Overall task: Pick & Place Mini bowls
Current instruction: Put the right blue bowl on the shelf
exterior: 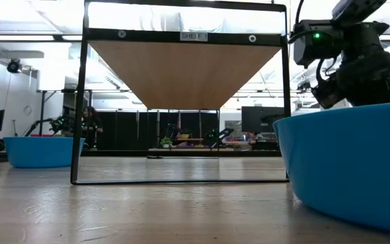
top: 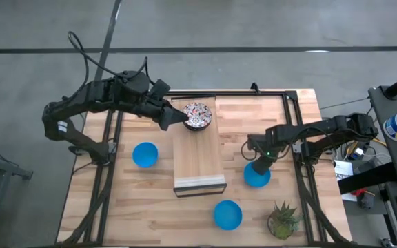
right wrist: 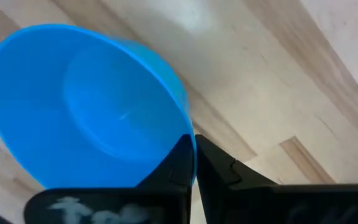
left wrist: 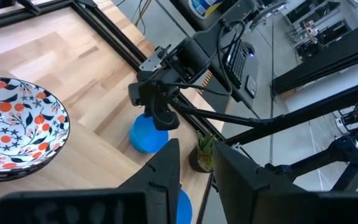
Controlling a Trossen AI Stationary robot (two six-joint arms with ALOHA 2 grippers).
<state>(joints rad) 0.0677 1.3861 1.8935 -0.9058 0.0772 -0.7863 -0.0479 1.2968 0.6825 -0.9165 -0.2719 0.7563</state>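
Note:
A stack of red-and-dark patterned mini bowls [top: 197, 116] [left wrist: 11, 127] rests on the far end of the pale wooden shelf board [top: 198, 155]. My left gripper [top: 182, 120] [left wrist: 196, 149] is open just left of the stack, apart from it. My right gripper [top: 260, 165] [right wrist: 193, 140] is shut on a blue mini bowl [top: 256, 176] [right wrist: 86, 106] right of the board. Two more blue bowls stand on the table, one left of the board [top: 145, 154] [exterior: 39, 150], one near the front edge [top: 227, 214] [exterior: 344, 169]. My right gripper pinches the blue bowl's rim [right wrist: 189, 127] on its far side, one finger [right wrist: 178, 163] inside the bowl and the other [right wrist: 219, 168] outside. The fingers come from above, pointing down. The bowl sits tilted in the hold; whether its base is off the table I cannot tell.
The board is a shelf top carried on a black frame [exterior: 80, 102] that stands on the table. A small green potted plant [top: 283, 219] [left wrist: 204, 152] sits at the near right corner, close to the front blue bowl. Cables and equipment lie beyond the table's right edge.

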